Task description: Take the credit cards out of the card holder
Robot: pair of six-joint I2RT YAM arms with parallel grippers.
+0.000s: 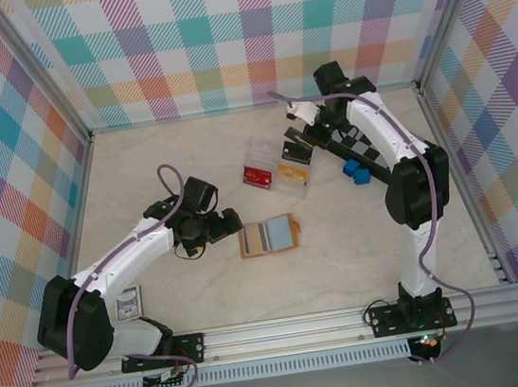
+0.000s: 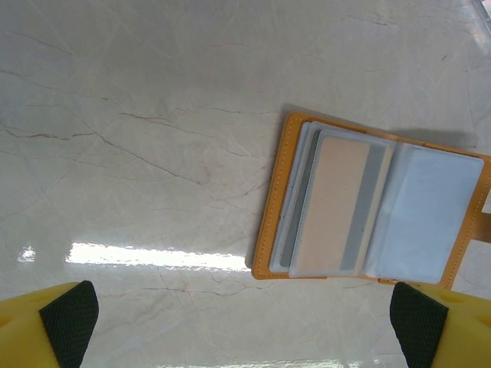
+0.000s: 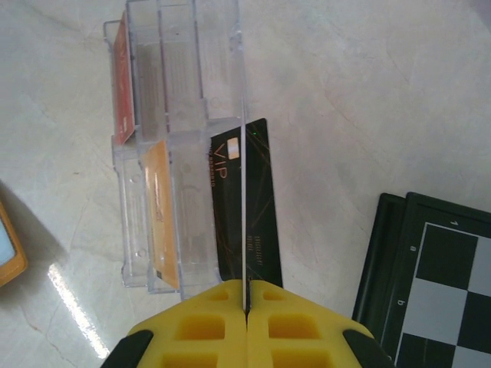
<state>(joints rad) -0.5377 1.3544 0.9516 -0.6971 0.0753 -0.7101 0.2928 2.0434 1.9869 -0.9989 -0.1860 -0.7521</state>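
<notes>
Elbows bent, both arms reach out over the pale, marble-veined table (image 1: pixel 140 161). Left arm lies low with its forearm stretched forward. The left gripper (image 2: pixel 244 310) has its yellow fingers, faced with black pads (image 2: pixel 69 318), spread wide with nothing between them. Just ahead of those jaws, nearer the right-hand finger, the card holder (image 2: pixel 368 207) lies open and flat. It has an orange stitched leather-like cover and glossy clear sleeves fanned inside, one sleeve holding a tan card (image 2: pixel 331 207) with a grey stripe.

Right arm rises, folds at the elbow and angles down, and the blocky yellow fingers of the right gripper (image 3: pixel 247 295) are pressed together. Directly ahead of that seam sits the dark card (image 3: pixel 262 222), black with fine gold lettering, at the edge of a clear hard-plastic tray (image 3: pixel 184 77). A thin pale line runs from the seam across the card, and I cannot tell whether the jaws pinch anything. Left of the jaws an orange card (image 3: pixel 157 207) stands in a tray slot. To their right lies a black-and-grey chequered board (image 3: pixel 449 268).
</notes>
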